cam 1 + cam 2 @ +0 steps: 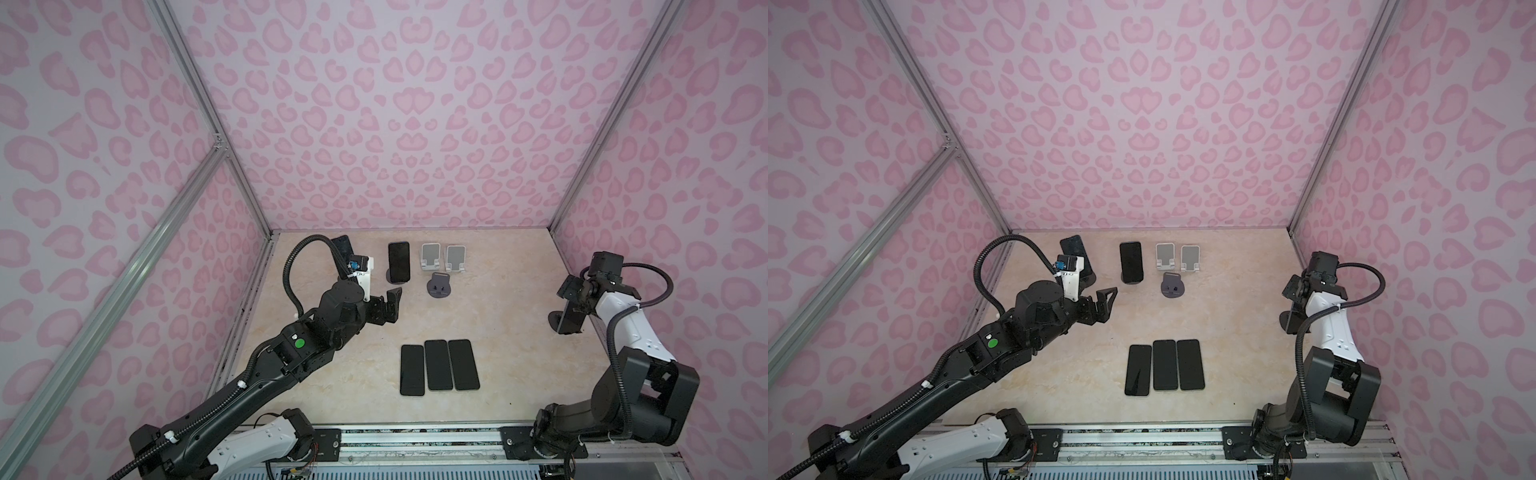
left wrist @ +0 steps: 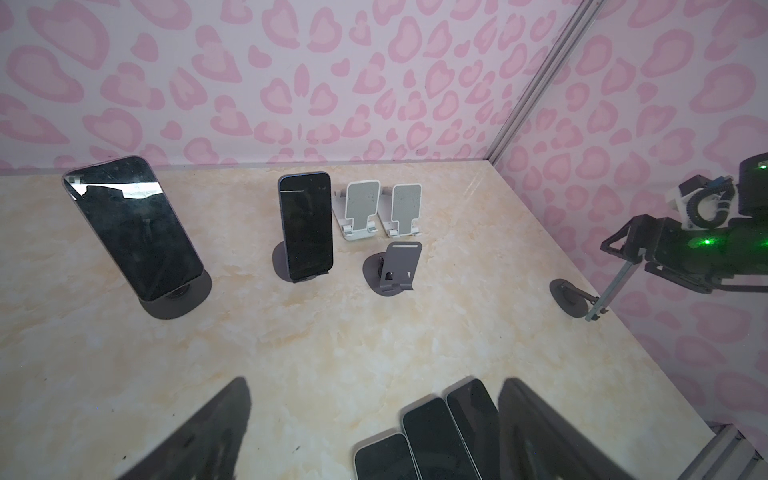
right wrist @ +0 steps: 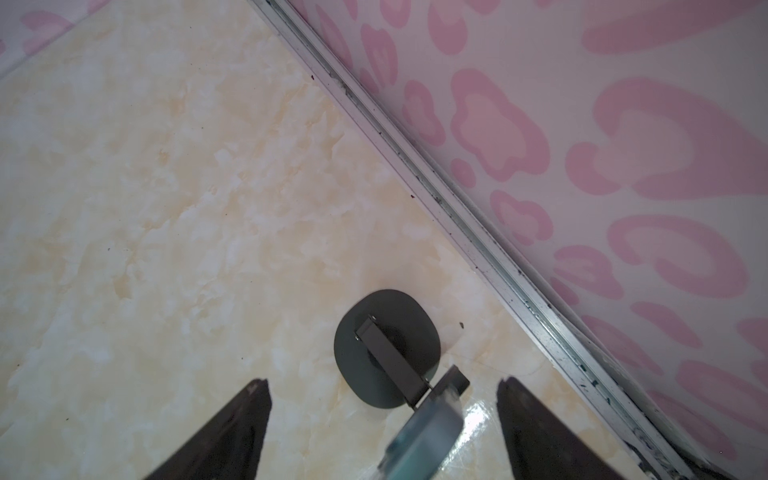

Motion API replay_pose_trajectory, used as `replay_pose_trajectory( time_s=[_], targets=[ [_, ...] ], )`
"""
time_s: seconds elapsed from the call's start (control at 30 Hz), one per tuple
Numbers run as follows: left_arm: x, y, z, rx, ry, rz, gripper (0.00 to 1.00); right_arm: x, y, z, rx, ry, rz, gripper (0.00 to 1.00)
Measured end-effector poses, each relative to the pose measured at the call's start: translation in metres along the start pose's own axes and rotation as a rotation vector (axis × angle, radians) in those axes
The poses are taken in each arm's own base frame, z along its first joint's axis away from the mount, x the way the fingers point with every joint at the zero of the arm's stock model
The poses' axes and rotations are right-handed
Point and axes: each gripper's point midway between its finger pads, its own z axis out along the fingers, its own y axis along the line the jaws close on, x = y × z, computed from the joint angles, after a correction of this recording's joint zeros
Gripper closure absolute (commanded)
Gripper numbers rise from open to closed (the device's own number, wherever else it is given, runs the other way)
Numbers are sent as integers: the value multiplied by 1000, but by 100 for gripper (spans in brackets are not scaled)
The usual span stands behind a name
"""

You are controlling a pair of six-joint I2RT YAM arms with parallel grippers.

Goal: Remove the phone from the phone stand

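Observation:
A dark phone (image 1: 571, 319) leans on a black round-based phone stand (image 1: 554, 321) by the right wall. My right gripper (image 1: 572, 296) hangs just above it. In the right wrist view the right gripper (image 3: 382, 381) is open, its dark fingers (image 3: 232, 432) wide apart. The blurred phone edge (image 3: 428, 428) and the stand (image 3: 374, 328) lie between them with a gap on each side. My left gripper (image 1: 392, 306) is open and empty above the table's left middle, in front of a phone (image 1: 399, 261) on a black stand.
Another phone (image 1: 343, 245) stands on a stand at the back left, partly behind the left arm. Two white empty stands (image 1: 430, 255) (image 1: 456, 257) and a grey one (image 1: 439, 284) sit mid-back. Three phones (image 1: 438, 365) lie flat side by side near the front. Patterned walls (image 1: 665, 208) enclose the table.

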Motion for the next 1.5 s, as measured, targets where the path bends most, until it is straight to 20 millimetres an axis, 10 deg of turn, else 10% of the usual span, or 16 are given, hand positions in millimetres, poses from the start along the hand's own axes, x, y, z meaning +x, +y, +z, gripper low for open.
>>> replay_pose_trajectory(
  time_s=[1.03,1.5],
  targets=[
    [-2,5,-1,-24,-15,17,5,-10,8,10,-155,9,-106,12],
    [0,6,0,-29,-10,25,5,9,-20,6,-18,18,-27,16]
  ],
)
